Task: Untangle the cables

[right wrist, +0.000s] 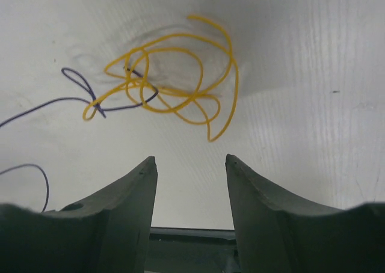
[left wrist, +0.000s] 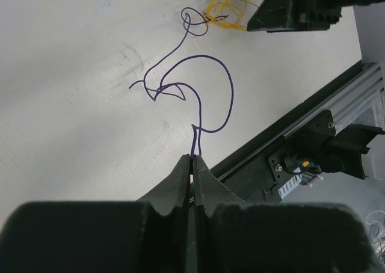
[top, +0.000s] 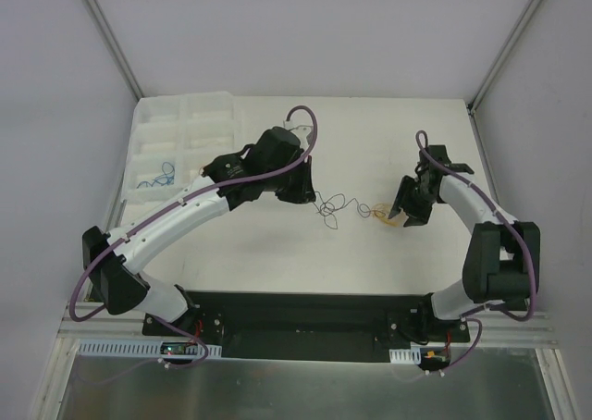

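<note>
Pinching a doubled purple cable [left wrist: 230, 92] between fully closed fingers, the left end effector [left wrist: 194, 160] sits high over the bench [top: 277, 253] near its middle. From there the cable lies in loops across the bench and reaches a yellow cable [right wrist: 165, 92], which is coiled in a loose bundle; the purple one threads through its loops. The right end effector [right wrist: 189, 162] hovers just beside the yellow bundle, jaws partly apart and holding nothing. At the bench's far left corner stands a clear compartment box [top: 208, 115]. A blue cable [top: 165, 172] lies curled in one of its near left compartments.
</note>
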Robot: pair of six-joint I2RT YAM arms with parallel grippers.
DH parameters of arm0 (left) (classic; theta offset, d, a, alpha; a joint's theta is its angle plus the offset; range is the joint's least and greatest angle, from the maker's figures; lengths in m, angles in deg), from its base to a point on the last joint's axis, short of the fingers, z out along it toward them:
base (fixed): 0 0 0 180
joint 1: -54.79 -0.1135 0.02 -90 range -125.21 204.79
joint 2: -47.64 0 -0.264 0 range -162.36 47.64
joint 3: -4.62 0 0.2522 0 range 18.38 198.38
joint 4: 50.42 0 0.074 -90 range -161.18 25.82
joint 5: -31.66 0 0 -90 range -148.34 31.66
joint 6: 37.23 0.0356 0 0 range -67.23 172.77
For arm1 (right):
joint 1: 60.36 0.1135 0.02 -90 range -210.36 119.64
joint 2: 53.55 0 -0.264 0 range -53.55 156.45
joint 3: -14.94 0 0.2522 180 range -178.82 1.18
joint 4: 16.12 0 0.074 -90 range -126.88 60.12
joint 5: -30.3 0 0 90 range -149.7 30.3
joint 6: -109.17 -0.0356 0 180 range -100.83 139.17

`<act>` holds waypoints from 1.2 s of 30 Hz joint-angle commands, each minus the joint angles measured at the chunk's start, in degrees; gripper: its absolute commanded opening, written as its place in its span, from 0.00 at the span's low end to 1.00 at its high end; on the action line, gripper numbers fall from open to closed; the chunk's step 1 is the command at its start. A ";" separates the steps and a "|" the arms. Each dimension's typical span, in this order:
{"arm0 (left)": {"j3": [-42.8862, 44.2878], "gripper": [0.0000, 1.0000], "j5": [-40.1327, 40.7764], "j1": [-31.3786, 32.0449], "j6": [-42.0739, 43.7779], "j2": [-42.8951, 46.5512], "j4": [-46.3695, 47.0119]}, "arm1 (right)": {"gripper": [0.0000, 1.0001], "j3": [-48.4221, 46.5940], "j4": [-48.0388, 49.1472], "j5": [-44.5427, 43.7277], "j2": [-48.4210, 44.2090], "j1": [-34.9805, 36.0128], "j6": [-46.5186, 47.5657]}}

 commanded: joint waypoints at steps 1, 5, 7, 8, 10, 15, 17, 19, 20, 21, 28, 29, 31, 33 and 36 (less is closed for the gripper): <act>1.92 0.00 -2.85 -0.50 -0.38 1.64 0.34 | 0.51 -4.35 -2.53 -6.11 6.02 -0.30 -0.06; 3.41 0.00 1.71 -0.41 2.34 3.04 -1.33 | 0.41 -5.76 -2.10 -7.33 9.90 -0.12 -0.41; 4.99 0.00 5.92 -0.50 3.66 3.83 -2.55 | 0.30 -6.37 -1.66 -9.18 10.78 -0.12 -0.50; 6.13 0.00 8.29 -0.41 4.72 4.53 -3.34 | 0.18 -6.90 -2.26 -12.58 10.96 -0.12 -0.67; 8.32 0.00 17.93 -0.41 8.14 7.16 -5.54 | 0.00 -6.90 -4.19 -18.12 10.70 -0.12 -1.81; 12.55 0.00 47.90 -0.41 15.69 18.22 -9.15 | 0.00 -1.03 -4.47 -29.22 4.74 -1.88 -4.89; 15.18 0.00 55.12 -0.50 19.73 21.84 -8.98 | 0.00 1.78 -2.98 -31.33 1.92 -2.84 -4.98; 19.21 0.00 60.58 -0.50 26.05 23.52 -8.80 | 0.00 2.24 -3.32 -31.43 1.12 -3.46 -5.33; 21.58 0.00 63.57 -0.41 29.22 23.70 -8.71 | 0.00 2.06 -3.58 -30.47 0.86 -3.55 -5.42; 23.96 0.00 66.73 -0.41 31.68 23.61 -8.45 | 0.00 1.80 -4.11 -29.68 0.59 -4.68 -5.42; 27.95 0.00 59.04 -0.41 27.61 24.58 -6.96 | 0.00 1.98 -3.85 -25.54 -1.18 -4.61 -4.89; 27.33 0.00 57.63 -0.41 25.75 24.23 -6.87 | 0.00 1.19 -4.37 -24.06 -0.30 -4.52 -4.46; 26.10 0.00 53.07 -0.32 21.71 22.92 -6.87 | 0.00 0.83 -3.94 -21.59 -0.46 -4.08 -4.10; 25.39 0.00 46.49 -0.41 18.71 20.73 -6.43 | 0.00 2.14 -0.79 -18.08 -2.56 -3.81 -3.14; 26.35 0.00 39.62 -0.32 18.88 16.50 -6.51 | 0.00 4.78 3.26 -11.85 -4.68 -1.97 -1.82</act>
